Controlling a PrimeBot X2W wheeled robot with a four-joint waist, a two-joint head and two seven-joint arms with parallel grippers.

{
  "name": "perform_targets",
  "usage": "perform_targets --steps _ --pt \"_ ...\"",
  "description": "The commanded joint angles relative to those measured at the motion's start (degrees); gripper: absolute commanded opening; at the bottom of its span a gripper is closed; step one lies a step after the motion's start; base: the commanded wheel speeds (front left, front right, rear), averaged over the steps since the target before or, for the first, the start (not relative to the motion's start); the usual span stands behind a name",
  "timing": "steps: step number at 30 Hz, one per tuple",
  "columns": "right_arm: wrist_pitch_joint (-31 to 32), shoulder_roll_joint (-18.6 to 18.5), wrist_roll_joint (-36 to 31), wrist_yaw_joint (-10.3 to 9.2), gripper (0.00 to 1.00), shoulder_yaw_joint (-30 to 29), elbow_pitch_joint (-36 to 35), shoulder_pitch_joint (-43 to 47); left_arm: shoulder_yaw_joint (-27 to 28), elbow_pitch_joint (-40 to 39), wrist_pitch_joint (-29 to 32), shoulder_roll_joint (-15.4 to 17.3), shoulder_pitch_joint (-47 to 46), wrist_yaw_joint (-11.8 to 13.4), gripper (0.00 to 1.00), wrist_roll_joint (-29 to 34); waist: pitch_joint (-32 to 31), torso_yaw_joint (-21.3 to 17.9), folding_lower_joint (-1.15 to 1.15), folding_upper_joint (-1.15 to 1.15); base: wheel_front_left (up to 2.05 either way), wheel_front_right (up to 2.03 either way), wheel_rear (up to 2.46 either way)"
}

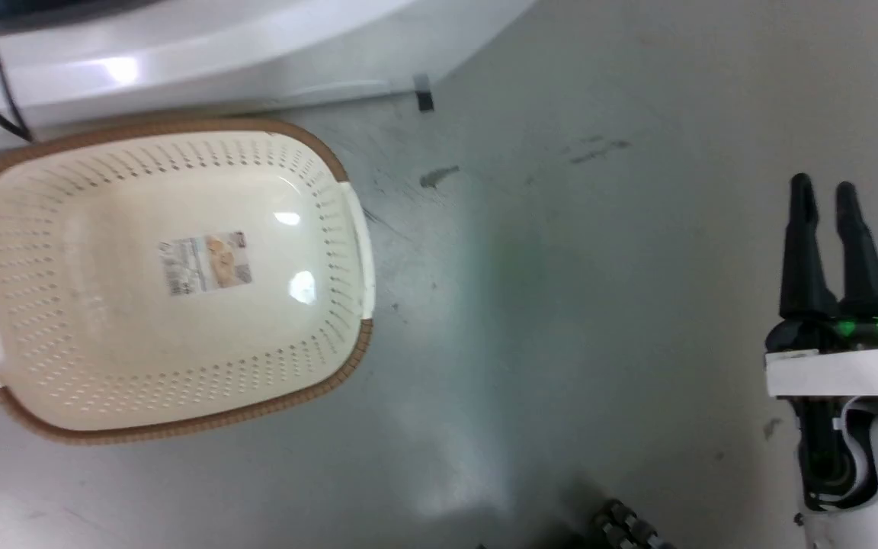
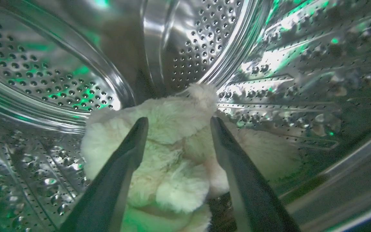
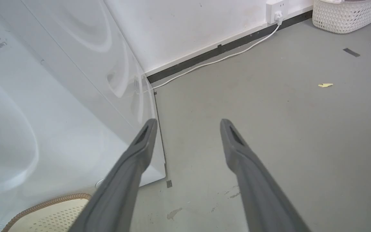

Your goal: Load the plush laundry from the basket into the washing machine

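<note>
Grey floor [image 1: 561,305] is carrying the empty basket [image 1: 309,320], well left of the right gripper [image 1: 822,187], jaws apart, holding nothing. W/ jaws spread, the left gripper [image 2: 178,120] is hanging inside the steel drum [image 2: 43,74]; teddy bear [image 2: 172,141] is lying betw. them, unclamped. Prob. light, squashy, grippy fur, so grab any limb.

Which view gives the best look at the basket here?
The head view: the basket sits nearly whole on the floor, holding nothing but its bottom label. The right wrist view catches a corner of the basket beside the washer. The left wrist view looks into the drum, at the bear.
</note>
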Motion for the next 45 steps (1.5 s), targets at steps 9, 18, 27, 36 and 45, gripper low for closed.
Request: perform_targets --steps 9,18,27,36,45 --pt "-0.25 -2.03 -3.36 0.05 1.0 -2.51 -0.7 4.49 2.84 3.11 -11.91 -5.34 14.69 0.4 1.0 -7.73 -14.11 7.37 0.0 0.0 0.0 0.0 0.0" --pt "-0.25 -2.53 -7.53 0.05 1.0 -3.59 -0.86 12.52 2.28 -7.31 -15.93 -9.56 37.24 1.62 1.0 -10.95 -28.17 14.16 0.0 0.0 0.0 0.0 0.0" --pt "-0.25 -1.39 -10.91 0.05 1.0 -2.71 -1.18 19.6 6.67 -28.57 -15.98 -12.57 64.39 4.1 1.0 -15.94 -38.44 19.07 0.0 0.0 0.0 0.0 0.0" --pt "-0.25 -0.02 -13.45 0.05 1.0 -1.04 -1.36 24.87 10.14 -40.11 -15.99 -16.09 82.79 6.66 1.0 -16.0 -43.88 20.93 0.0 0.0 0.0 0.0 0.0" --pt "-0.25 1.1 -14.13 0.05 1.0 0.17 -1.0 27.12 11.38 -38.19 -15.99 -17.99 90.32 3.15 1.0 -15.58 -45.16 21.48 0.0 0.0 0.0 0.0 0.0"
